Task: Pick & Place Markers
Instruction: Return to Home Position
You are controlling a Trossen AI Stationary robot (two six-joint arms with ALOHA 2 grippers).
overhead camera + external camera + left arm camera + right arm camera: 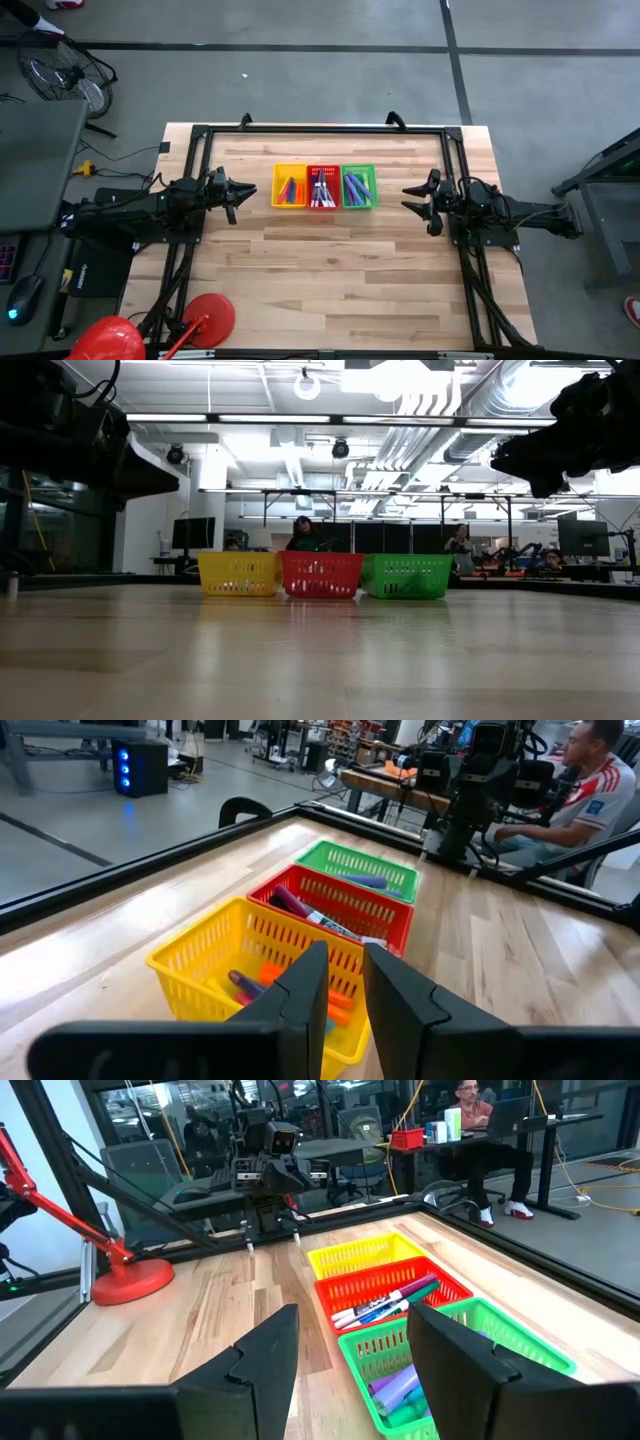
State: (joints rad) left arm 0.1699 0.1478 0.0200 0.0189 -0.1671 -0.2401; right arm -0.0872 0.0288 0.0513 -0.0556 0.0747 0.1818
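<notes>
- Two dark fingers of the left gripper (345,965) sit closest in the left wrist view. They are a little apart and hold nothing.
- That gripper hangs just beside the yellow basket (290,166), over the left side of the table (330,290), and it points at the basket.
- On the other side, the right gripper (425,200) hangs near the green basket (358,167) without touching it. Its fingers are partly open and empty too.
- All the markers (322,190) I can see lie inside the three baskets, with the red basket (322,167) in the middle. I see none loose on the wood.
- The baskets stand in a row, side by side, between the two arms. I think this is so each arm can reach one end.
- I think the sorting is done. Both grippers are empty and off to the sides because there is nothing left to pick up, so the arms only need to go to their resting place.
</notes>
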